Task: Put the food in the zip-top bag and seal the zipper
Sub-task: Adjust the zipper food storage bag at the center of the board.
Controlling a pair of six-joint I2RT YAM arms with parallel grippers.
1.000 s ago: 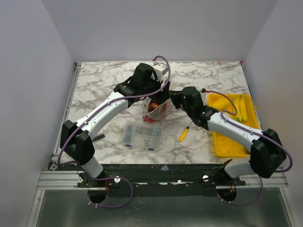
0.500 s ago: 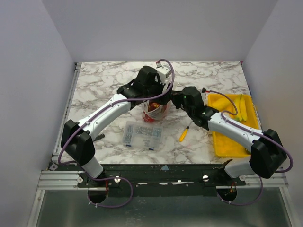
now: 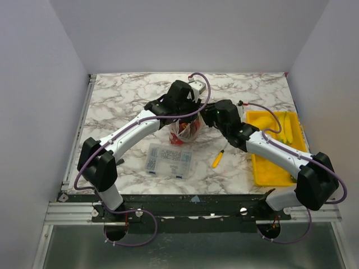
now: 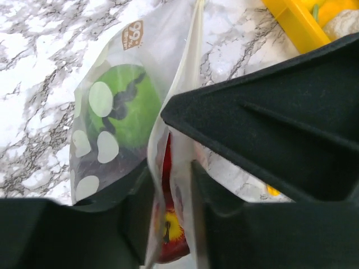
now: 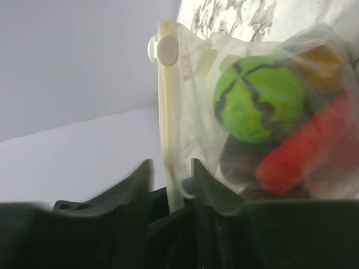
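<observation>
1. Marble-patterned table (image 3: 112,95) is carrying everything. The yellow tray (image 3: 268,168) is sitting at its right edge, while the compartment box (image 3: 168,159) and the screwdriver (image 3: 217,158) are lying just in front of the bag.
2. The zip-top bag (image 3: 182,133) is standing near the table's middle, between the two wrists. It is looking soft but bottom-heavy, so if both grips loosen together it is likely to stay standing.
3. The food is sitting inside the bag: a green striped ball (image 5: 258,98), a red piece (image 5: 297,151) and something dark under them. The pieces are bulging against the film, and that pressure could be pushing the mouth apart.
4. The left gripper (image 4: 170,179) is closing around the bag's rim, its jaws still apart.
5. The right gripper (image 5: 171,168) is straddling the same strip. Its jaws are standing slightly apart, and I cannot tell whether they are gripping.
6. The zipper (image 5: 167,112) is running as a pale strip between both pairs of fingers, with a round tab at its far end. Whether it is sealed along its whole length is not showing. A slide with too loose a pinch could be skipping a stretch, and too hard a pull could be dragging the bag over.
</observation>
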